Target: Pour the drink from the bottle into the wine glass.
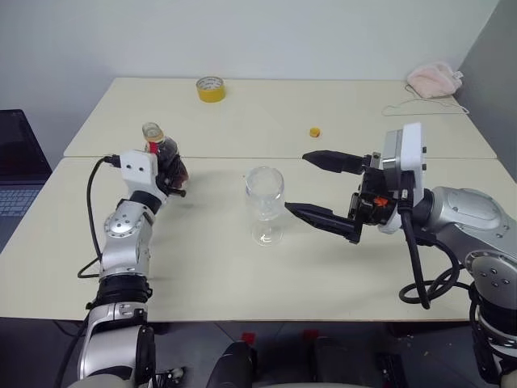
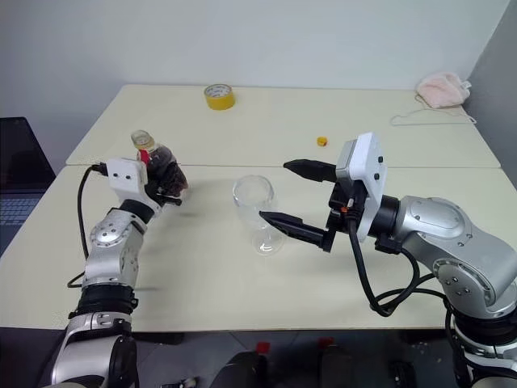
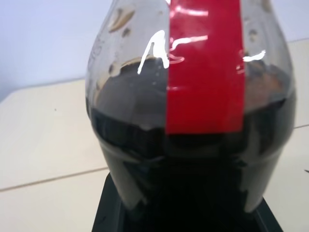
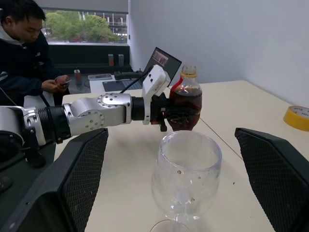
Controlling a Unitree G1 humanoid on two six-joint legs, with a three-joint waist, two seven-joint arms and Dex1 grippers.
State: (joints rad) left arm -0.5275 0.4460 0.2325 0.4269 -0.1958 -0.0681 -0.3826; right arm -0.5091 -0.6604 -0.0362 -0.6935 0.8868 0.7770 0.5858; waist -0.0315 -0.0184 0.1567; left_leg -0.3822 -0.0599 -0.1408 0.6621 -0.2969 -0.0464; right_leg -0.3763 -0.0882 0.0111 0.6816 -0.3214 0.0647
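Left claw [image 1: 174,179]: closed on the bottle's dark lower body, its black fingers clamped on either side; it grips from the robot's side, and the bottle is off the worktop.
Bottle [image 1: 161,153]: upright or nearly so in the left claw, at the left of the near worktop, close to the seam between the two worktops. Its neck is open, with no cap on it. A red label [image 3: 203,72] runs up the neck and shoulder.
Drink [image 3: 140,121]: dark, nearly black, filling the bottle's body up to the shoulder; froth and droplets cling to the clear wall above the liquid line.
Glass [image 1: 265,202]: stands upright on its foot in the middle of the near worktop, well to the right of the bottle. The bowl looks empty, apart from a few small drops on the inside.
Right claw [image 1: 312,183]: wide open and holding nothing. It points toward the robot's left, one finger higher and farther back, the other lower and nearer. In the right wrist view the glass stands between the two fingers, with clear space on each side.
Cap [image 1: 314,131]: small, yellow, lying on the far worktop, beyond the right claw.
Tape roll [image 1: 211,89]: yellow, on the far worktop near its back edge.
Pink cloth [image 1: 435,78]: at the far right corner of the far worktop.
Worktop [image 1: 242,275]: pale cream, two placed edge to edge.
Laptop [image 1: 16,174]: open, off to the left of the worktops.
Person [image 4: 24,53]: seated to the left of the laptop in the right wrist view, in dark clothes, holding something small in both hands.
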